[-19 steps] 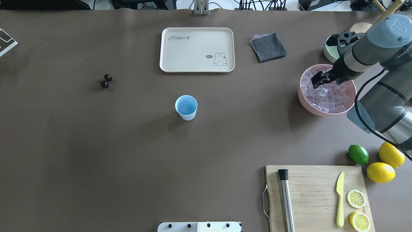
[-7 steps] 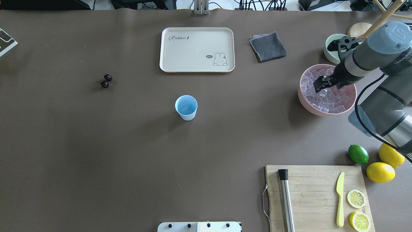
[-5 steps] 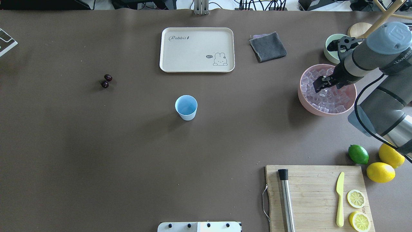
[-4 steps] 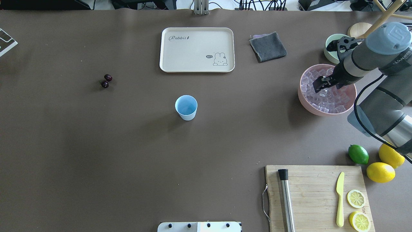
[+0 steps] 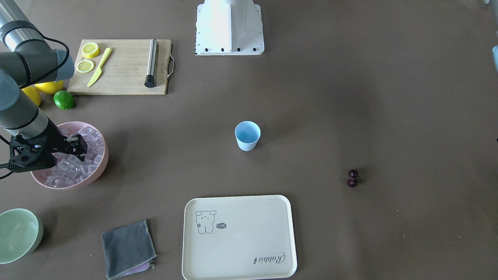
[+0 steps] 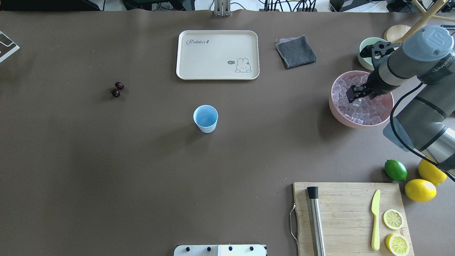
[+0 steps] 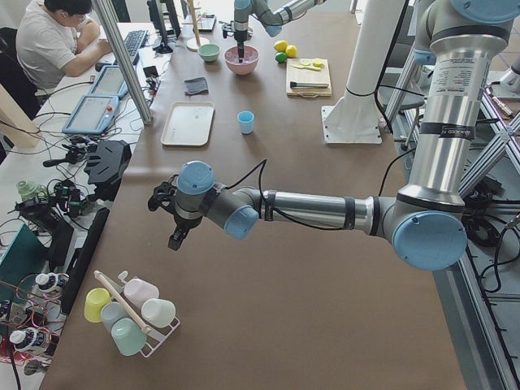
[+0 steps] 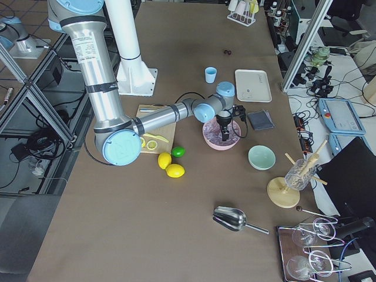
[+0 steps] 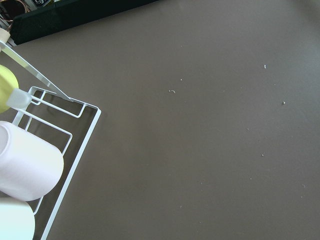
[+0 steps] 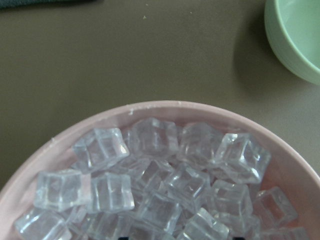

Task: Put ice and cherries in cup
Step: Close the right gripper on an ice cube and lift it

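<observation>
The pale blue cup (image 6: 205, 118) stands upright and empty at mid-table, also in the front view (image 5: 247, 135). The cherries (image 6: 117, 89) lie far to its left on the table (image 5: 353, 178). The ice (image 6: 366, 110) fills the pink bowl (image 6: 332, 104) at the right. My right gripper (image 6: 353, 95) is down in that bowl (image 5: 80, 149). Its fingertips are apart among the cubes (image 10: 155, 135), so it looks open. My left gripper (image 7: 175, 237) hangs over bare table far from all this, and I cannot tell whether it is open or shut.
A mint-green bowl (image 6: 364, 58) stands just behind the pink bowl. A cream tray (image 6: 217, 54) and a grey cloth (image 6: 295, 51) lie at the back. A cutting board (image 6: 348, 217), a lime (image 6: 395, 170) and lemons (image 6: 421, 190) are front right. A rack of cups (image 7: 130, 313) stands near the left gripper.
My right gripper has sunk deeper into the pink bowl's ice since 2.7 s ago. Over the last second it has barely shifted. The cup and cherries have not moved.
</observation>
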Robot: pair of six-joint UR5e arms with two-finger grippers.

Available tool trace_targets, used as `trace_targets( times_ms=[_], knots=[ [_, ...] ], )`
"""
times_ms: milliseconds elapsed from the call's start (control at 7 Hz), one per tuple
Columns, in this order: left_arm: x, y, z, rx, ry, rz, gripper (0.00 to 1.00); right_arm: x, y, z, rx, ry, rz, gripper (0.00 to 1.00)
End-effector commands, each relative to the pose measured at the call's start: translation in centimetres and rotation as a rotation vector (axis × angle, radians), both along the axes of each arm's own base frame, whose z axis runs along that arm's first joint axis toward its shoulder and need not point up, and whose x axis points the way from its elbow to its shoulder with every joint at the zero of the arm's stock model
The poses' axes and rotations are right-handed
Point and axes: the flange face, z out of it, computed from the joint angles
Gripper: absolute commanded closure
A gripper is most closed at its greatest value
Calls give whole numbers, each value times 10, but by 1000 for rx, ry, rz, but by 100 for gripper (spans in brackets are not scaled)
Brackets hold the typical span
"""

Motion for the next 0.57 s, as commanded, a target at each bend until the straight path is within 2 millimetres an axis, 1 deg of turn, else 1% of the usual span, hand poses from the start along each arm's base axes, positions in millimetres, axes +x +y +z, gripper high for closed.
trace_targets(
  times_ms=[0,286,429],
  knots=[
    [-1,2,1,2,-1,1,2,0,-1,1,-7,9,23,39],
    [-1,3,1,3,-2,2,2,1,-2,-1,-9,9,38,69],
    [-1,3,3,0,-2,2,2,2,-3,0,-36,19,96,86]
  ],
)
